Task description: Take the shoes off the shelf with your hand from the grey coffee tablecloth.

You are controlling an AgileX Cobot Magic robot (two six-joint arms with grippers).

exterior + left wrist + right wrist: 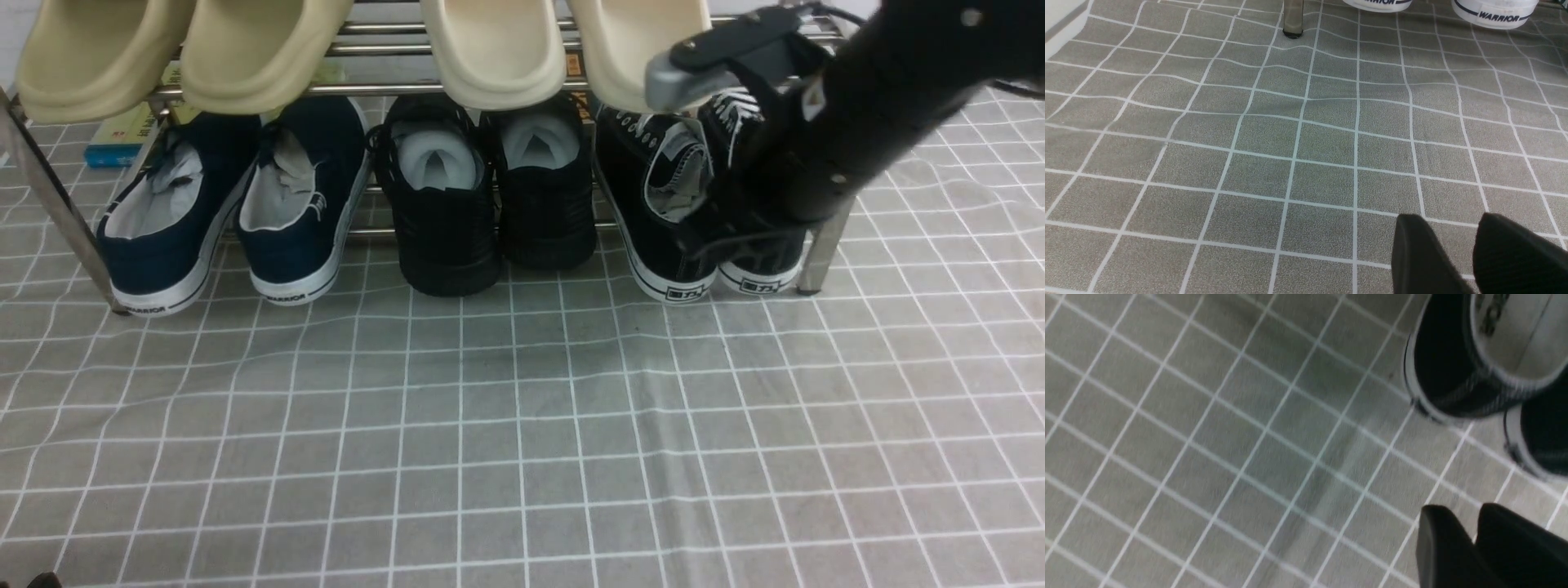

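Note:
The black canvas sneakers (653, 204) stand on the lower tier of the silver shelf (384, 49) at its right end, heels with white soles on the grey checked tablecloth (522, 425). My right arm (857, 106) reaches down in front of them and hides most of the right sneaker (771, 273). In the right wrist view both heels (1453, 375) show beyond my right gripper (1466, 516), which hangs over bare cloth, nearly closed and empty. My left gripper (1451, 228) is slightly open and empty over the cloth (1274, 143).
Navy white-soled slip-ons (163, 220) and all-black sneakers (445, 212) fill the rest of the lower tier. Beige slippers (261, 49) sit on the upper tier. A shelf leg (820, 245) stands beside the right sneaker. A blue book (122, 139) lies behind the shelf.

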